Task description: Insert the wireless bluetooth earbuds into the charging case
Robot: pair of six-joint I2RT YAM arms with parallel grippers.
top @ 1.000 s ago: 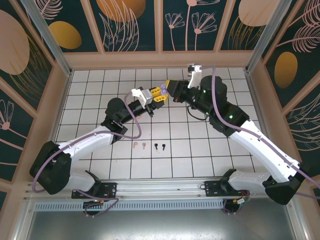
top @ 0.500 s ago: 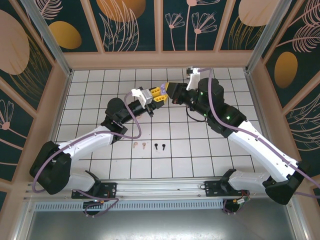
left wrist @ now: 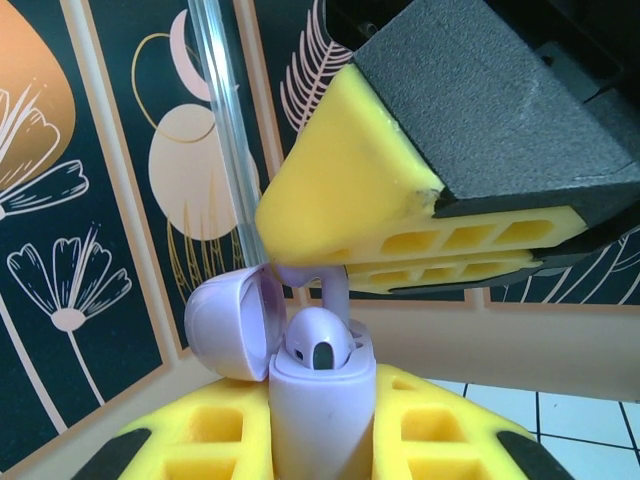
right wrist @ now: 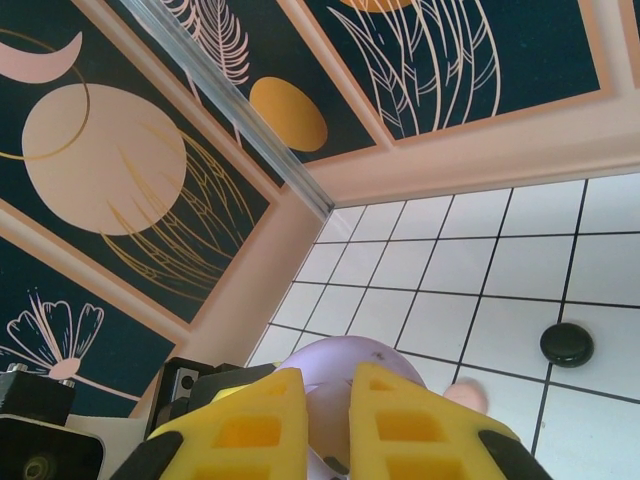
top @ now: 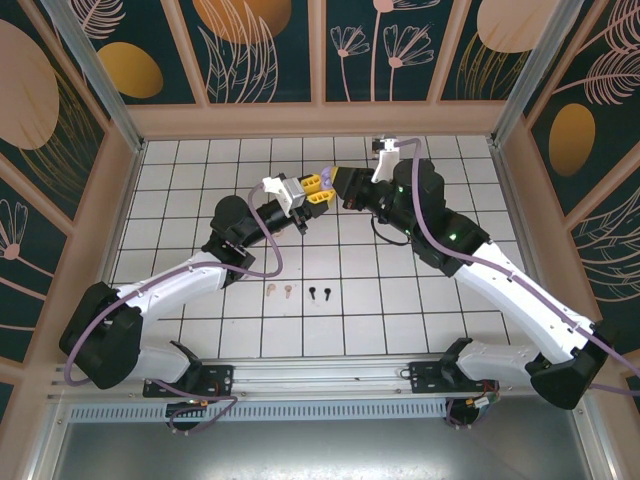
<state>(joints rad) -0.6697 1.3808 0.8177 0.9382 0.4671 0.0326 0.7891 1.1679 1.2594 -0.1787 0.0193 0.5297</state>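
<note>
Nearest me, pink buds (top: 278, 292) and black buds (top: 319, 293) lie on the tiles (top: 400, 300). Farther out, my left gripper (top: 316, 192) clamps the open case (left wrist: 320, 405), first bud (left wrist: 320, 345) seated inside; my right gripper (top: 340, 182) pinches the second bud (left wrist: 335, 290) just above it.

The right arm (top: 480, 265) has swung its wrist and forearm slightly to the left.

Lab test cell: tiled floor (top: 180, 190), aluminium frame (top: 95, 62), patterned wall panels (top: 265, 50).
</note>
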